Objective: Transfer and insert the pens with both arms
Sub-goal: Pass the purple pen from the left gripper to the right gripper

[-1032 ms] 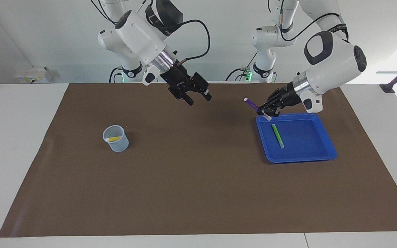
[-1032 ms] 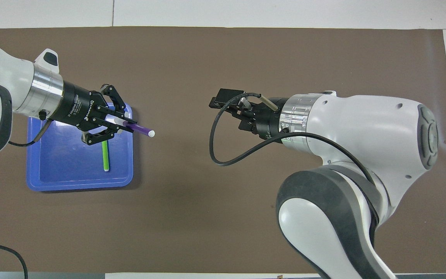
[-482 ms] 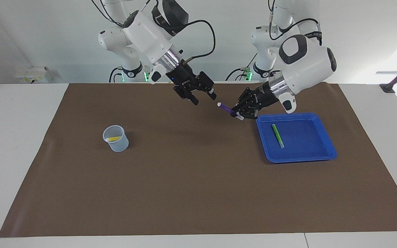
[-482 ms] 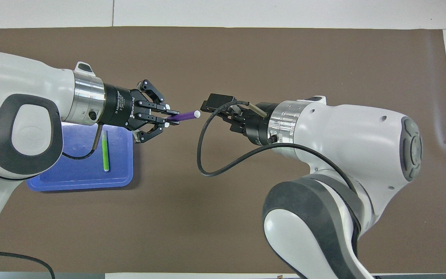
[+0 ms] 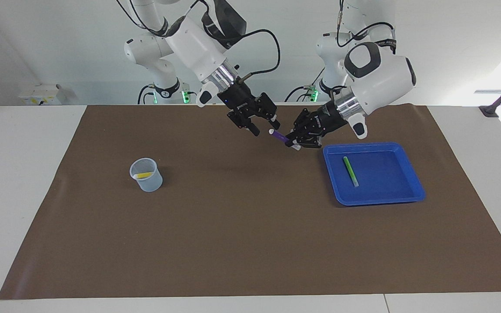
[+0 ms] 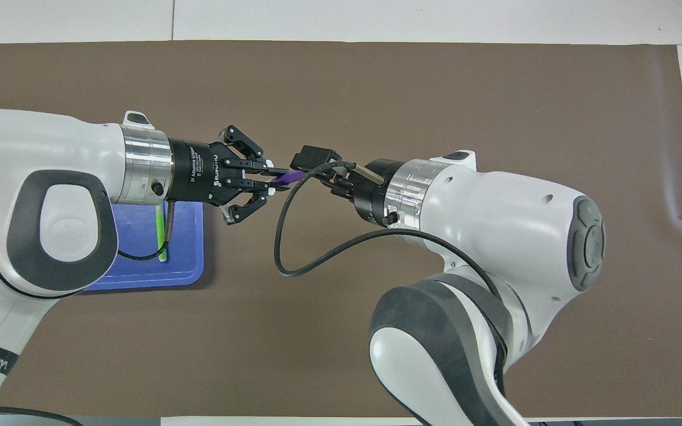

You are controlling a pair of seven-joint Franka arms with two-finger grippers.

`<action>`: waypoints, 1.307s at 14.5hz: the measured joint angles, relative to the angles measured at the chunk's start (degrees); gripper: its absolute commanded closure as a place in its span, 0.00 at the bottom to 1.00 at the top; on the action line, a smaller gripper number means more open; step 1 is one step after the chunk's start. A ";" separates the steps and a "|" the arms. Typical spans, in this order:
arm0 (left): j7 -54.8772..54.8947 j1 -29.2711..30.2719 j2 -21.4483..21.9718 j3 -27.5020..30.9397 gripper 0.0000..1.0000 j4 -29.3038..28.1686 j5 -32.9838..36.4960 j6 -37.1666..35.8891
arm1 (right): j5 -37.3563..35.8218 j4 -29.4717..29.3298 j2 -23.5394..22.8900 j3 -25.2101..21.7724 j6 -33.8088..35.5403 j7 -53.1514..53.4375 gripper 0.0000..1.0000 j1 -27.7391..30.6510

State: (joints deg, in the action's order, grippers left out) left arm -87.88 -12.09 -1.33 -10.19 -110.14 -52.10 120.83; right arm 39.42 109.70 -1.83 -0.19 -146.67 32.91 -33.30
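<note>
- The purple pen is a slim, smooth stick with a pale rounded tip, held in the air over the brown mat near the corner of the blue tray.
- The left gripper, black with jointed links, has its fingertips pinched tight on the pen's lower part; the links splay to the sides.
- The pen's long axis slants upward from the left gripper toward the right gripper, pale tip leading.
- The right gripper's fingers stand apart on either side of the pale tip; whether they touch it cannot be told.
- The green pen lies flat in the shallow, glossy, rounded-corner tray, its long axis running toward and away from the robots.
- The yellow pen rests tilted inside the small translucent cup, which stands toward the right arm's end of the table.
</note>
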 measured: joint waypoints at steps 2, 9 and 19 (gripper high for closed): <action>-0.20 -0.70 0.43 0.00 1.00 -0.60 -0.08 1.02 | 0.00 -0.16 -0.17 -0.02 -0.43 0.00 0.27 -0.08; -0.23 -0.71 0.77 0.05 1.00 -0.97 -0.12 1.54 | 0.00 -0.33 -0.19 -0.20 -0.55 -0.15 0.33 -0.03; -0.24 -0.71 0.80 0.05 1.00 -0.99 -0.68 2.19 | 0.00 -0.33 -0.20 -0.05 -0.54 -0.18 0.61 -0.08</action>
State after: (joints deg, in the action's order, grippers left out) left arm -88.12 -12.81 -0.53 -10.14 -111.14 -52.78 123.02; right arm 39.42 109.37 -2.03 -0.24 -147.21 32.72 -33.38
